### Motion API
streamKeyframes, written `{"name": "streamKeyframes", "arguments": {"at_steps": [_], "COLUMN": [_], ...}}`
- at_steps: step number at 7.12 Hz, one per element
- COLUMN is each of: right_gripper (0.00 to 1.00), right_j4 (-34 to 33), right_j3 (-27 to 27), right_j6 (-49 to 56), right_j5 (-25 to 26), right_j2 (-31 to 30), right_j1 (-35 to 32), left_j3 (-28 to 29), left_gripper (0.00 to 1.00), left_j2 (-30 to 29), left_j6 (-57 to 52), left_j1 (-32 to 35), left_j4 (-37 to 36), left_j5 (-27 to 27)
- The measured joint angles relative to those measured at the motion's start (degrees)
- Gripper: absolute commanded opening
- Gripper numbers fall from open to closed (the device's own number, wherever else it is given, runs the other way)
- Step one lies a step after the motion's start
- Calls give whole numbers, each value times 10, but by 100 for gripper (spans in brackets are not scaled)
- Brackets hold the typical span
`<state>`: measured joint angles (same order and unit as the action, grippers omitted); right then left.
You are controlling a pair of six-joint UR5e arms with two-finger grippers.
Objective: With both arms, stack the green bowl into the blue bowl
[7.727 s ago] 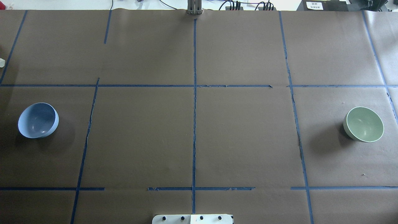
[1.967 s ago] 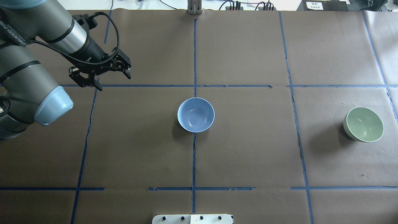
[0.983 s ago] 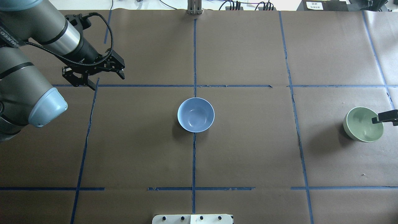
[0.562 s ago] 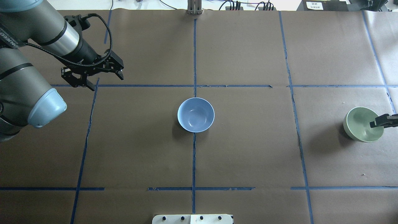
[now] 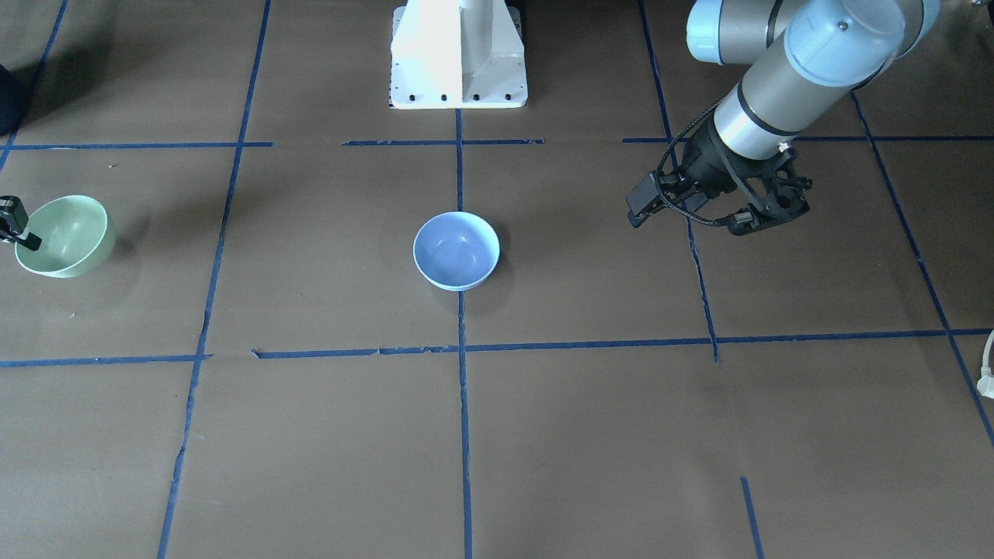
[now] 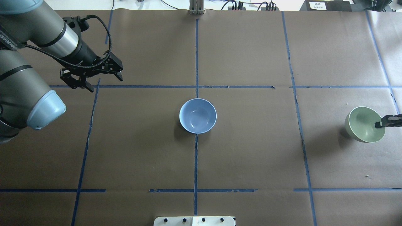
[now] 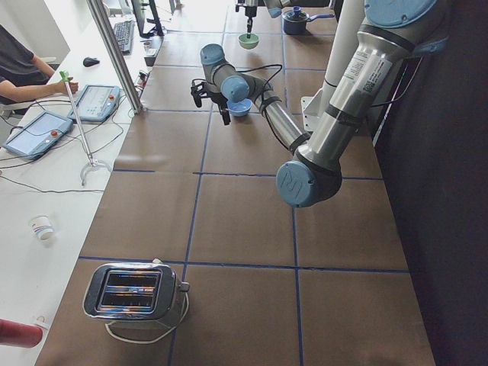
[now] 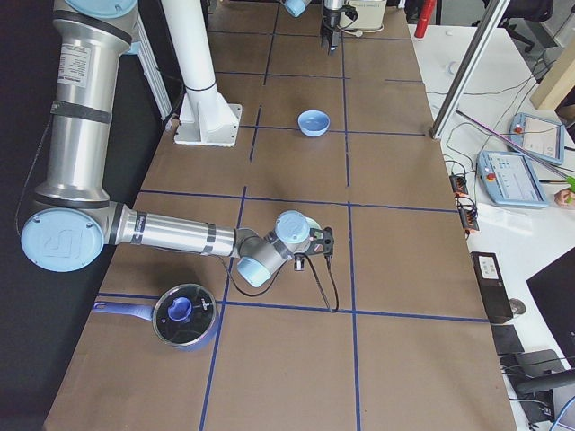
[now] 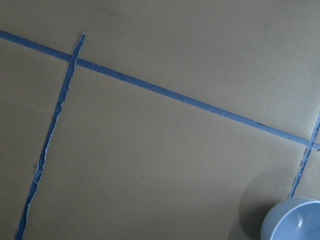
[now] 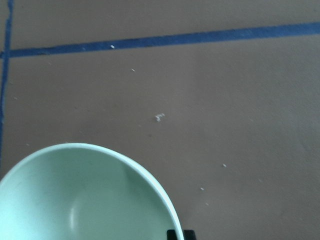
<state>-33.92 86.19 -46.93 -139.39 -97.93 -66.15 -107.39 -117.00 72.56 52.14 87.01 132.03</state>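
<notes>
Right tool (image 6: 381,123) astride green bowl (image 6: 361,125) rim

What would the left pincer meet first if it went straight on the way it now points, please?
Probably the bare brown table paper beside the blue tape lines: the left pincer angles down, and the blue bowl sits off to one side.

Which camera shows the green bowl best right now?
Overhead exterior: the whole green bowl shows, rim and inside, with the right tool at its rim. Front-facing shows it at the edge; the right wrist camera crops it; exterior left shows it tiny; exterior right shows only a sliver of it.
</notes>
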Motion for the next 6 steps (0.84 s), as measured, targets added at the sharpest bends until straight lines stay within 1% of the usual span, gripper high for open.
{"name": "streamKeyframes", "arguments": {"at_steps": [1, 3, 4, 5, 6], "right_gripper": [0, 0, 0, 0, 0], "right_j4": [2, -3, -4, -4, -5], "right_j3": [4, 11, 12, 12, 14], "right_j6": [-50, -182, -233, -273, -306], "right_j5": [-21, -30, -16, 8, 41], "right_j2": [41, 157, 211, 256, 291], "right_j1": [-8, 8, 36, 69, 105], "left_j3": [-1, -18, -28, -29, -23], "left_gripper": [100, 100, 100, 100, 100], "left_j2": [5, 32, 57, 79, 87], "left_j6": [-2, -20, -68, -115, -141], "left_j1": [2, 7, 9, 9, 5], "left_j4": [0, 6, 8, 10, 11], "left_j5": [-1, -17, -23, -40, -72]}}
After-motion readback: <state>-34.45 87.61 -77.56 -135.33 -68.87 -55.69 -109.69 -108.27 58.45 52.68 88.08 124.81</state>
